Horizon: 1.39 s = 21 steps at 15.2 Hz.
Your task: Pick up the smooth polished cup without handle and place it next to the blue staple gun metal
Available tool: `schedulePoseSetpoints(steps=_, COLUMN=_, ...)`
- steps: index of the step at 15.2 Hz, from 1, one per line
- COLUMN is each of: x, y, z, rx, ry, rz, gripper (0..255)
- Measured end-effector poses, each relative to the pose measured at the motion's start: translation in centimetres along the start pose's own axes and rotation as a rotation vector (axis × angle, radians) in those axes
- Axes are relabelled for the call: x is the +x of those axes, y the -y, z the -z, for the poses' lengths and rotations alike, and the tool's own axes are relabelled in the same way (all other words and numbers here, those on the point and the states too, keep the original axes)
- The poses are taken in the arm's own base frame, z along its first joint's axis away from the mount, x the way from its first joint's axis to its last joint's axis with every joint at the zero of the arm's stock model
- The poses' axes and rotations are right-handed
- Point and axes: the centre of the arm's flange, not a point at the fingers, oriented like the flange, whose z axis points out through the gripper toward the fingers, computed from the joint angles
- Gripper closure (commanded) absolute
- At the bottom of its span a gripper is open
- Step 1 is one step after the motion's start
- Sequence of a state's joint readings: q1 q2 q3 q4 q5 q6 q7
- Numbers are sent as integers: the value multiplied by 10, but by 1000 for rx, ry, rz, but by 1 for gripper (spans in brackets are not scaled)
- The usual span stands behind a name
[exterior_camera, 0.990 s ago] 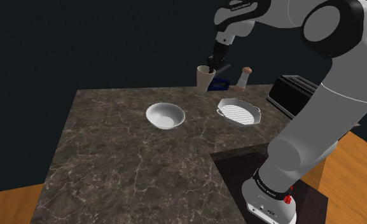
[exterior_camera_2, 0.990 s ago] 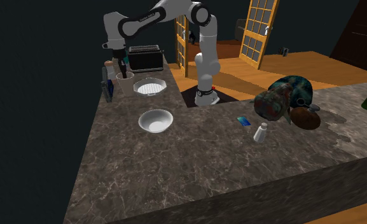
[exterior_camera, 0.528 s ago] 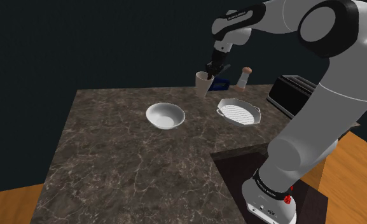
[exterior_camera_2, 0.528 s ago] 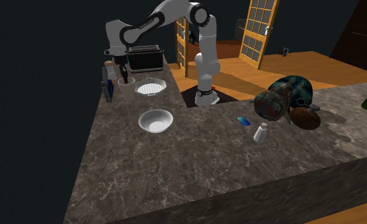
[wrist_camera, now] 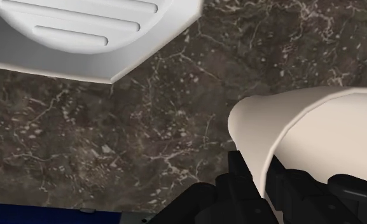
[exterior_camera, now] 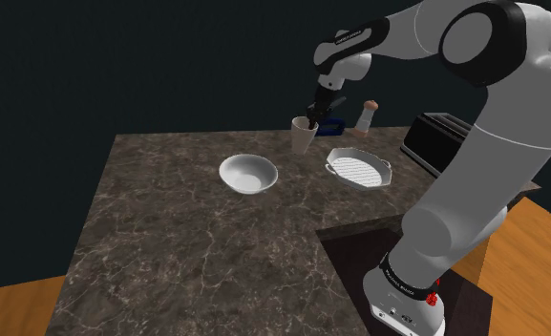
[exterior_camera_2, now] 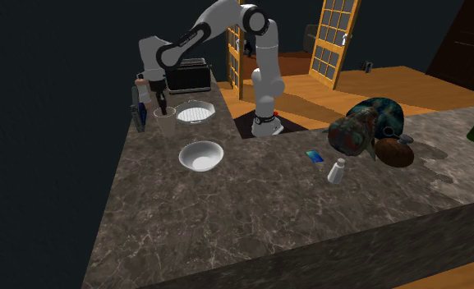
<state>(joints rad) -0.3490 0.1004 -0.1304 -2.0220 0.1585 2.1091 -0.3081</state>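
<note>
Where a dark marbled counter runs toward its far edge, a pale cup without a handle is seen clasped by the black gripper of a white arm. In the shoulder view, the cup is placed at two o'clock from a white bowl and at ten o'clock from a white ribbed dish. A blue staple gun is found just beside the cup, at two o'clock from it and partly hidden behind it. Farther off toward three o'clock, a shaker with a brown cap and a dark toaster are shown. In the wrist view, the cup's wall is pinched between the nearly closed fingers (one outside the wall, the other inside the rim). Whether the cup's base is touching the counter cannot be told. In the second exterior view, the cup is held between the staple gun, at ten o'clock from it, and the dish, at two o'clock, with the bowl at four o'clock.
</note>
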Motion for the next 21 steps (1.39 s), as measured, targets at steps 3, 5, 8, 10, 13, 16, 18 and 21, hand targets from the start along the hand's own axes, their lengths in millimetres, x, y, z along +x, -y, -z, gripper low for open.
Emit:
schedulePoseSetpoints(steps=3, x=-2, y=-2, z=-13, rx=0, ry=0, rz=0, gripper=255)
schedulePoseSetpoints(steps=5, x=-1, y=-2, z=-15, rx=0, ry=0, rz=0, gripper=255)
schedulePoseSetpoints(steps=8, x=-1, y=-2, z=-16, rx=0, ry=0, rz=0, gripper=255)
schedulePoseSetpoints(steps=10, x=-1, y=-2, z=-16, rx=0, ry=0, rz=0, gripper=0)
schedulePoseSetpoints(steps=13, x=-1, y=-1, z=-16, rx=0, ry=-1, rz=0, gripper=0)
schedulePoseSetpoints(steps=16, x=-1, y=-1, z=-16, rx=0, ry=-1, rz=0, gripper=0)
schedulePoseSetpoints(steps=18, x=-2, y=0, z=1, rx=0, ry=-1, rz=0, gripper=0)
schedulePoseSetpoints(steps=21, x=-1, y=0, z=30, rx=-1, ry=-2, rz=0, gripper=0)
